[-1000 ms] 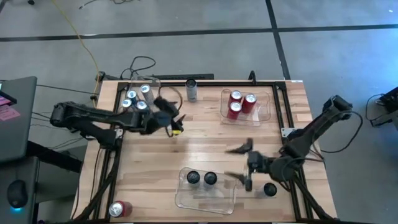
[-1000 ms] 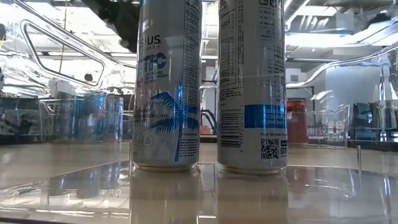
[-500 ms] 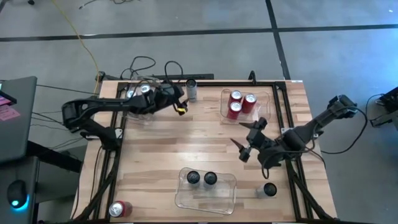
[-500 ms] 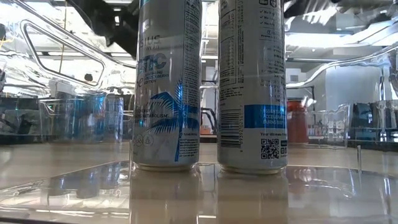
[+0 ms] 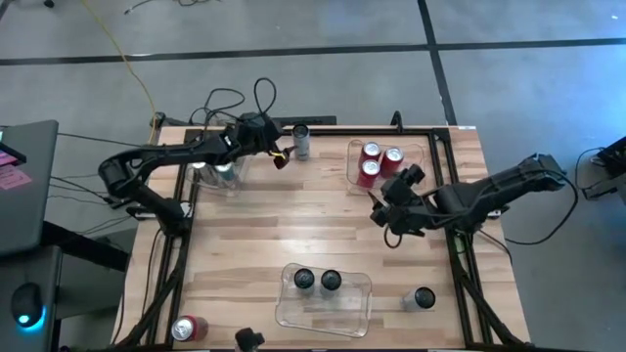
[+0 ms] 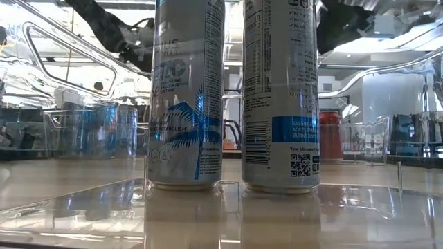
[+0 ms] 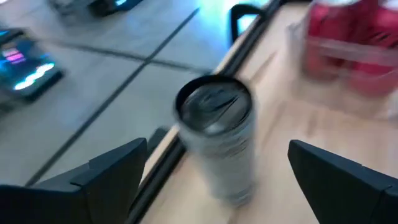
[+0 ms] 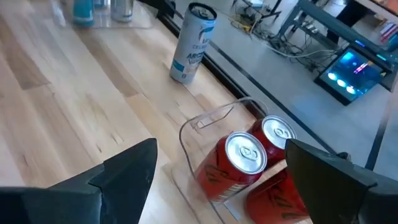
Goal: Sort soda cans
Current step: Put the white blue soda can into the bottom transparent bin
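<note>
A lone silver-blue can (image 5: 301, 140) stands upright on its base at the table's far edge. My left gripper (image 5: 281, 158) is open just to its left; in the left wrist view the can (image 7: 216, 143) stands ahead, between the spread fingers of the gripper (image 7: 217, 152), untouched. My right gripper (image 5: 389, 202) is open and hovers just near-side of the clear bin of three red cans (image 5: 377, 163); its wrist view looks over the gripper (image 8: 221, 149) at those red cans (image 8: 247, 155). One dark can (image 5: 423, 297) stands near the right edge. A red can (image 5: 189, 329) stands at the near left corner.
A clear bin (image 5: 220, 171) at far left holds silver-blue cans. A near bin (image 5: 323, 298) holds two cans with dark tops; the low view shows two tall cans (image 6: 187, 90) close up inside it. A small dark object (image 5: 249, 339) sits at the near edge. Bare wood lies mid-table.
My left gripper has moved toward the far edge, from beside the left bin to the lone silver-blue can. My right gripper has moved away from the dark can near the right edge, toward the far edge and the red-can bin. Both stayed open.
</note>
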Controlling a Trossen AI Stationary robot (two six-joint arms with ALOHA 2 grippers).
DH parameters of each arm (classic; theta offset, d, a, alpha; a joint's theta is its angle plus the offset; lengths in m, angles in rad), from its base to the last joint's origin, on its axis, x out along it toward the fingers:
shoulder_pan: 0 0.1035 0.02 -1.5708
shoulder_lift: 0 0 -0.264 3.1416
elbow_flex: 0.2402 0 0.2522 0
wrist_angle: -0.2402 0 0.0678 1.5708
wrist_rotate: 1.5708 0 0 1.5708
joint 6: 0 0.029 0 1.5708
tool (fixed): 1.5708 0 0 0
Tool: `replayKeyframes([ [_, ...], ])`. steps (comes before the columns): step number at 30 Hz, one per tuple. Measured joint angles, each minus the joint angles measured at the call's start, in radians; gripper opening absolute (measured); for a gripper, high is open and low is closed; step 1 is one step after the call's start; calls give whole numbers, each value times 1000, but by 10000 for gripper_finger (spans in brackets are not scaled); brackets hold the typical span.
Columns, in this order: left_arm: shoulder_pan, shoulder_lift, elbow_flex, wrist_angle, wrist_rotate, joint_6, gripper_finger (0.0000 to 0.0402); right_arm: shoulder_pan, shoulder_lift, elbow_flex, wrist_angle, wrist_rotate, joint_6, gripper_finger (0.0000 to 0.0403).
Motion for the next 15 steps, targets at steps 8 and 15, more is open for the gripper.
replayKeyframes([
  [8, 42, 135, 0, 178, 100, 33, 398, -65, 0, 0, 34, -62, -74, 368],
  [15, 54, 214, 1, 289, 143, 39, 398, -93, -2, -31, 54, -66, -88, 368],
])
